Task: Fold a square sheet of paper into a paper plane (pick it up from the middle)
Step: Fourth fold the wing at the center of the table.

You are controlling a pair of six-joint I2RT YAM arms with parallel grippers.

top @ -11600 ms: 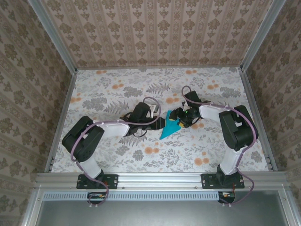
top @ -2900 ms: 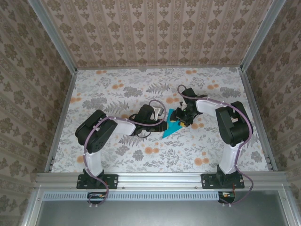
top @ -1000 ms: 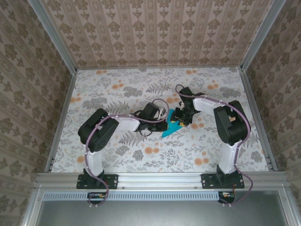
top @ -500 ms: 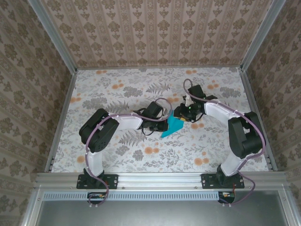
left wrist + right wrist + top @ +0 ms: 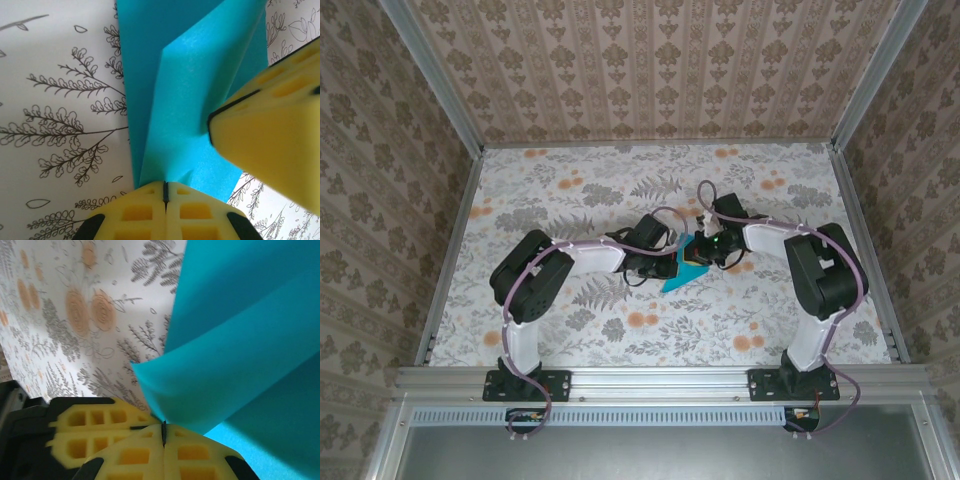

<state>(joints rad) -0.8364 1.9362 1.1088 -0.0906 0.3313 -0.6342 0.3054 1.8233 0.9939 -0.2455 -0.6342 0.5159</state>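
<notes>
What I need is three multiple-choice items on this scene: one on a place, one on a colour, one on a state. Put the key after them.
1. Where does the paper lie on the table?
A. Mid-table, between the left gripper and the right gripper
B. In the far left corner
C. At the near edge, by the arm bases

2. What colour is the paper?
A. Orange
B. Teal-blue
C. White

3. How do the right gripper's jaws stand?
A. Wide open above the paper
B. Shut on a fold of the paper
C. Shut on bare table, away from the paper

Key:
1 A: the top view shows it at the centre, where both arms meet.
2 B: every view shows plain teal-blue.
3 B: in the right wrist view the yellow fingers meet where a fold enters them.
</notes>
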